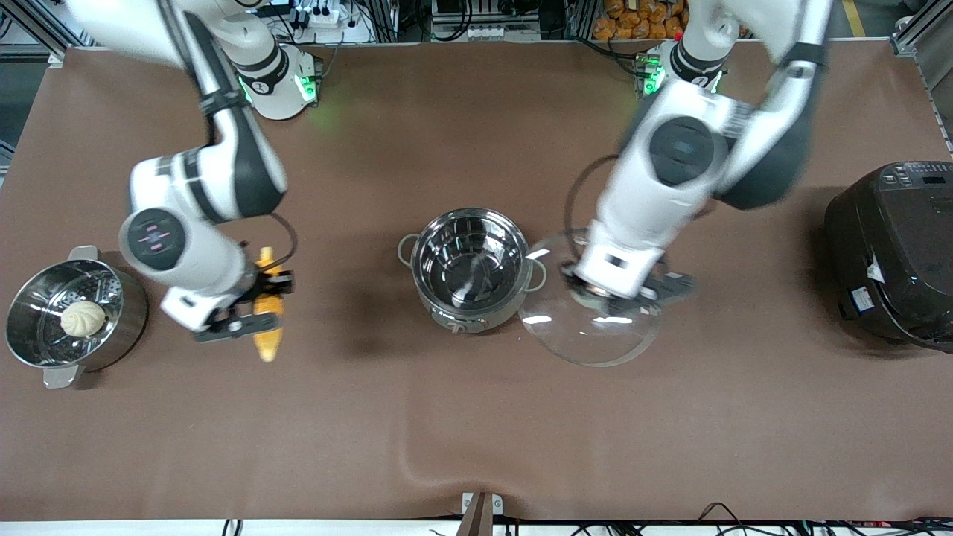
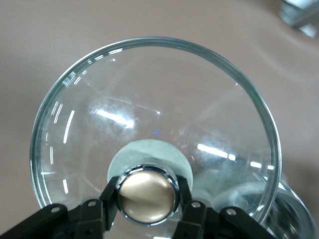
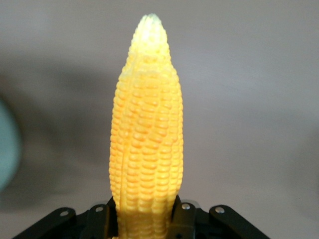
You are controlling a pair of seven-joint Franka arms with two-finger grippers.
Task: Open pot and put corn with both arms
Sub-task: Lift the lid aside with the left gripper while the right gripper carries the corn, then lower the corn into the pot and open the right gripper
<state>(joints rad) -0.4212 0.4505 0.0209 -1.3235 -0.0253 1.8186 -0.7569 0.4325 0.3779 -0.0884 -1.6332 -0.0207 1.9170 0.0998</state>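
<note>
The steel pot (image 1: 470, 266) stands open at mid table, empty inside. My left gripper (image 1: 604, 292) is shut on the copper knob (image 2: 146, 194) of the glass lid (image 1: 588, 327) and holds the lid beside the pot, toward the left arm's end; the lid's rim overlaps the pot's side handle. My right gripper (image 1: 257, 298) is shut on the yellow corn (image 1: 268, 316) near its thick end and holds it over the table between the steamer pot and the pot. The cob fills the right wrist view (image 3: 147, 139), tip pointing away from the fingers (image 3: 183, 219).
A steel steamer pot (image 1: 45, 350) with a white bun (image 1: 83, 318) stands at the right arm's end. A big black rice cooker (image 1: 897, 253) stands at the left arm's end. The brown table cover has a raised fold (image 1: 447, 461) near the front camera's edge.
</note>
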